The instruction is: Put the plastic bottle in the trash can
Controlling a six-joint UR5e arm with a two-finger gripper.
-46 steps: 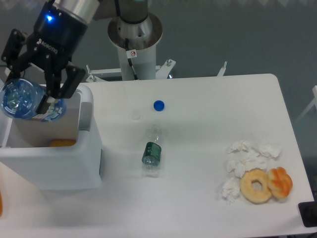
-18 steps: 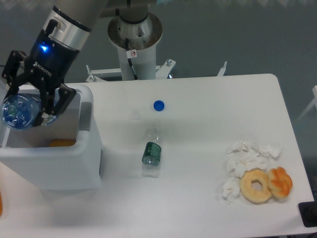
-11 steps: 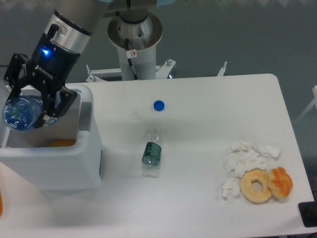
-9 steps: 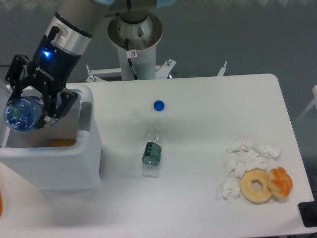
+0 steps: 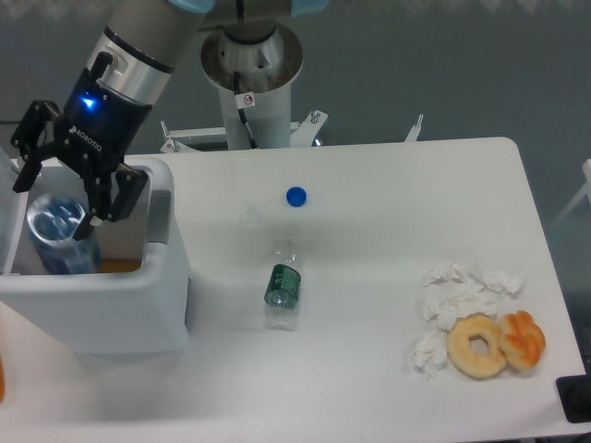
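Note:
The plastic bottle (image 5: 57, 233), clear and blue-tinted, is inside the trash can (image 5: 120, 309), its round dimpled base facing up. The trash can is a white boxy bin at the table's left edge. My gripper (image 5: 61, 188) hangs just above the bin's opening, over the bottle. Its fingers (image 5: 103, 199) are spread apart and no longer clamp the bottle. An orange item (image 5: 116, 266) shows in the bin beside the bottle.
A smaller clear bottle with a green label (image 5: 283, 284) lies mid-table. A loose blue cap (image 5: 295, 196) sits behind it. At the right are crumpled tissues (image 5: 454, 293), a donut (image 5: 477, 345) and an orange pastry (image 5: 524, 338). The robot's base (image 5: 251, 69) stands behind the table.
The gripper carried the bottle down over the bin, then opened its fingers. The bottle dropped from between them into the trash can.

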